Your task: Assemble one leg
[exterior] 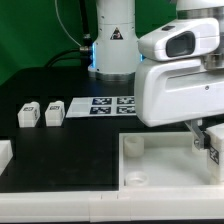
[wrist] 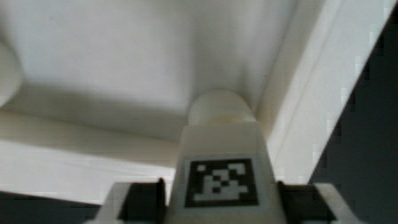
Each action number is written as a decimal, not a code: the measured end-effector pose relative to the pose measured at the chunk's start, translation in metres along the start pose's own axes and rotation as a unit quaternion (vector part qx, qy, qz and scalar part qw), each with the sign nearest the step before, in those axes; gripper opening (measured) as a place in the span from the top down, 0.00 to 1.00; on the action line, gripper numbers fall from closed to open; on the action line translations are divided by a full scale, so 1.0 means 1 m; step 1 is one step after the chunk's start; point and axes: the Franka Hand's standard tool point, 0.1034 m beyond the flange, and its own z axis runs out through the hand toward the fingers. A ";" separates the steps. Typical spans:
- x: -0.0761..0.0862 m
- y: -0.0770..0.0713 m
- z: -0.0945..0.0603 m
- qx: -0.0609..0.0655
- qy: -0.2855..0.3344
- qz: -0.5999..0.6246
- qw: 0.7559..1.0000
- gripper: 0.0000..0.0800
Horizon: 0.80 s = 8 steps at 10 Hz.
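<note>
Our hand [exterior: 206,140] hangs at three o'clock in the exterior view, over one white tray-like panel [exterior: 165,165]; its grip is unclear there. Two loose legs [exterior: 28,115] [exterior: 54,113], small tagged white blocks, sit at nine o'clock on the black table [exterior: 60,150], the flat marker board [exterior: 100,104] just beside them.

In the wrist view, we see the hand [wrist: 219,206] clasping one held leg [wrist: 221,135], smooth white plastic with a rounded tip and a square tag, over the panel's [wrist: 107,90] glossy inside.

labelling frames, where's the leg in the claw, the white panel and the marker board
leg [wrist: 217,182]: wrist view, on its tag
panel [exterior: 165,162]: exterior view, on its bare floor
marker board [exterior: 100,104]: exterior view, on its middle
</note>
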 end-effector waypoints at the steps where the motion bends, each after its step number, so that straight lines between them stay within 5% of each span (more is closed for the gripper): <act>1: -0.001 -0.001 0.001 0.002 0.000 0.075 0.997 0.63; 3: -0.003 -0.008 0.002 0.010 0.000 0.265 0.964 0.63; 6: -0.003 -0.008 0.002 0.053 -0.017 0.489 0.871 0.63; 8: -0.004 -0.011 0.002 0.054 -0.015 0.530 0.846 0.63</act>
